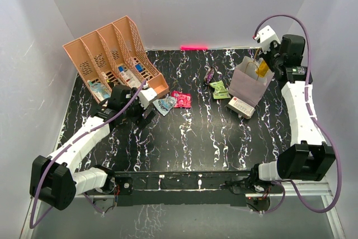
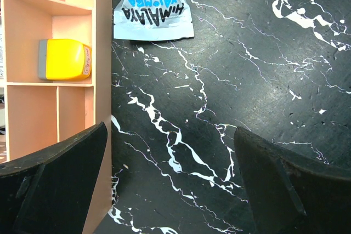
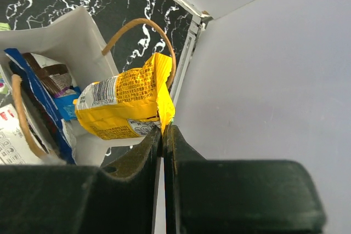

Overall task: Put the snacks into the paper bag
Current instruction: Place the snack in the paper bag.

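Observation:
The pale paper bag [image 1: 248,86] stands at the back right, and its open mouth [image 3: 66,34] shows in the right wrist view. My right gripper [image 1: 261,60] is shut on the edge of a yellow packet [image 3: 123,102] and holds it over the bag's mouth [image 3: 166,126]. A dark blue crisp bag [image 3: 30,89] stands inside. A teal packet [image 1: 165,104], a pink packet [image 1: 182,99], a green packet [image 1: 220,89] and a purple packet [image 1: 210,75] lie on the table. My left gripper [image 1: 146,117] is open and empty [image 2: 170,184], just short of the teal packet [image 2: 153,4].
The peach organiser [image 1: 114,60] stands at the back left, close beside my left fingers [image 2: 55,179], with a yellow item [image 2: 66,58] in a slot. A white box with a red mark [image 1: 241,107] lies against the bag's front. The right wall is close to my right gripper.

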You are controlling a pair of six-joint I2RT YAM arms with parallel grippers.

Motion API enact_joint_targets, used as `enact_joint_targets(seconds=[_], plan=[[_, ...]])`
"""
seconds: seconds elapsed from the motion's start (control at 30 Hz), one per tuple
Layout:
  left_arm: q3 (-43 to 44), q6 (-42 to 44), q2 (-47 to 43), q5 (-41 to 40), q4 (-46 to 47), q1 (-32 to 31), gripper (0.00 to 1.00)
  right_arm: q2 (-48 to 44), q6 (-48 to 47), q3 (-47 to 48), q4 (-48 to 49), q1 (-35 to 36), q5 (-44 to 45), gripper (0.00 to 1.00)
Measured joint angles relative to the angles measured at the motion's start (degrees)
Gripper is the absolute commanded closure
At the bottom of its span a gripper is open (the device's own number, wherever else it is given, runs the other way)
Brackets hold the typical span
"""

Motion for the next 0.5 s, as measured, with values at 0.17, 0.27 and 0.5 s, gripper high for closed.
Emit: enact_joint_targets(seconds=[0.17,0.27,0.5], plan=[[0.0,0.04,0.0,0.0,0.0,0.07,0.02,-0.28,0.17,-1.66,1.31,0.0,-2.27,0.92],[0.0,0.2,0.0,0.02,0.02,0.09,0.02,-0.28,0.48,-2.43,1.55,0.0,-3.85,0.92],[-0.11,0.31,0.0,0.02,0.0,0.09,0.02,-0.24,1.53,-2.54,1.86,0.0,-7.72,0.92]])
